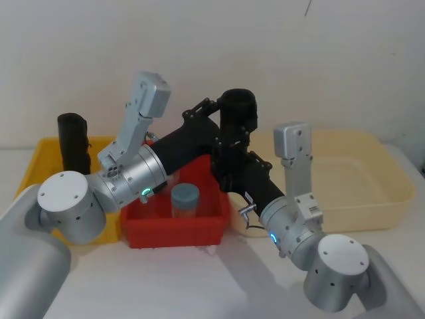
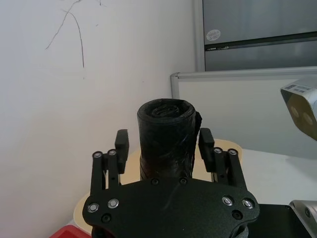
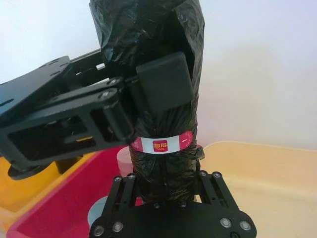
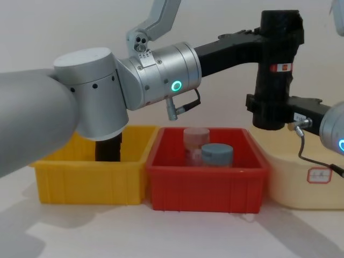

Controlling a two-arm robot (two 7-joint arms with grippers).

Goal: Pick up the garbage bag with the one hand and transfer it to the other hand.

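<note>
The garbage bag [image 1: 238,106] [image 4: 278,48] stands upright in the air above the red bin, its red-and-white label [image 3: 161,145] facing the right wrist camera. My left gripper [image 2: 164,141], on the green-lit arm, straddles the bag's upper part. Its pads [image 2: 122,144] stand slightly off the plastic, with a narrow gap on either side. The right gripper [image 3: 166,178] [image 1: 231,156], on the blue-lit arm, is shut on the bag's lower end, below the label.
Under the hand-over sits a red bin [image 4: 204,177] holding a blue-lidded jar [image 1: 185,198] and a clear one. A yellow bin [image 1: 40,156] on the left holds another black roll [image 1: 73,143]. A cream tray [image 1: 358,212] lies to the right.
</note>
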